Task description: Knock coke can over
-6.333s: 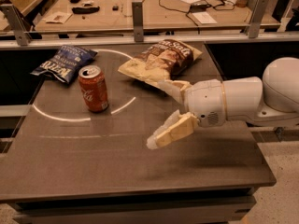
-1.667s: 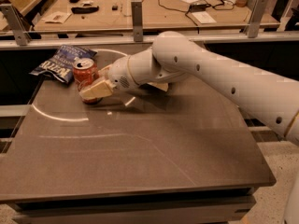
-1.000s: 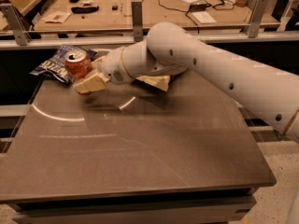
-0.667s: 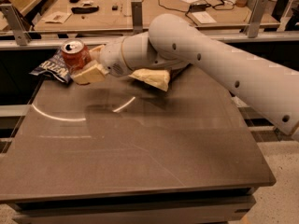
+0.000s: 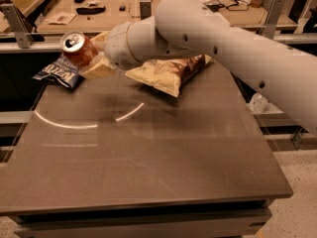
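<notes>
The coke can (image 5: 77,47) is red with a silver top. It is up off the table, tilted, with its top facing up and to the left. My gripper (image 5: 92,53) is shut on the coke can at the table's far left. One tan finger (image 5: 97,69) lies under the can and the other shows behind it. The white arm (image 5: 223,38) reaches in from the right, above the brown chip bag.
A blue chip bag (image 5: 56,73) lies at the far left edge, just below the can. A brown and yellow chip bag (image 5: 167,71) lies at the back middle of the dark table (image 5: 148,157). Workbenches with metal posts stand behind.
The gripper closed on the can where it stood on the table and has carried it up and toward the far left. The can now hangs tilted above the blue bag.
</notes>
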You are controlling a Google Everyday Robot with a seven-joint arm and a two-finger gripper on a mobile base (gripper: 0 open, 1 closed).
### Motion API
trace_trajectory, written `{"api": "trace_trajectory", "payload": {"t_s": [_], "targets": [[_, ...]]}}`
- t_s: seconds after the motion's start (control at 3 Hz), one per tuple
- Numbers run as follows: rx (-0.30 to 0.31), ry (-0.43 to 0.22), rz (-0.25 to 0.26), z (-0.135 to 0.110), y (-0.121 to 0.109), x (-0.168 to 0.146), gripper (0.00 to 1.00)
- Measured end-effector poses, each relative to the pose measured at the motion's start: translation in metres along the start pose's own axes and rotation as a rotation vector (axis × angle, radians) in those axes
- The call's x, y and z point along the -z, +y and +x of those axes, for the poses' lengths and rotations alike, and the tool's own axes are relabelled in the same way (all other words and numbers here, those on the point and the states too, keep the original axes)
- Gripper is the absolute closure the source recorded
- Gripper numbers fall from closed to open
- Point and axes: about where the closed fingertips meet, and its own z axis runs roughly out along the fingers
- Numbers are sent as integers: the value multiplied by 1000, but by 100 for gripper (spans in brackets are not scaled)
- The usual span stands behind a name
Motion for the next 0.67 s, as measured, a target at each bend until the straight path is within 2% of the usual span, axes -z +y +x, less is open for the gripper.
{"api": "trace_trajectory", "payload": {"t_s": [0.33,0.67], "targets": [[150,103,-4,0,1,6,100],[168,114,-2,1,1,6,82]]}}
